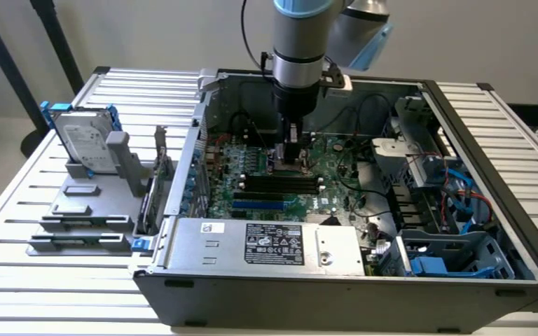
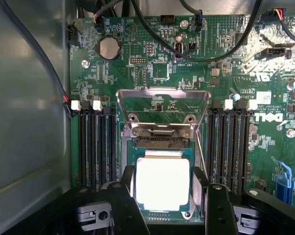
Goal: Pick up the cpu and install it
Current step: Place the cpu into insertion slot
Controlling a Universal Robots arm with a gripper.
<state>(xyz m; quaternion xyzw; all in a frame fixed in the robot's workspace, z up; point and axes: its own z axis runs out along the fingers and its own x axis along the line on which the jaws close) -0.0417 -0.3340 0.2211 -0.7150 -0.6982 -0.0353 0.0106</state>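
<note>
The cpu [image 2: 163, 183], a small square chip with a bright silver top and green rim, is held level just above the open socket [image 2: 159, 142] on the green board [image 2: 152, 58]. The socket's metal retention frame [image 2: 162, 98] stands flipped up behind it. My gripper [image 2: 164, 180] straddles the cpu, one black finger [image 2: 125, 196] against one side and the other finger [image 2: 218, 200] by the opposite side, so it appears shut on the chip. In the exterior view the gripper [image 1: 293, 150] reaches straight down into the computer case [image 1: 493, 140], just above the board.
Black memory slots [image 2: 96, 147] flank the socket closely on both sides. Black cables [image 2: 225, 49] cross the board beyond it. A grey case wall [image 2: 25, 122] stands near. A power supply [image 1: 269, 245] fills the case's front. A silver drive with blue brackets [image 1: 87, 143] stands at the exterior view's left.
</note>
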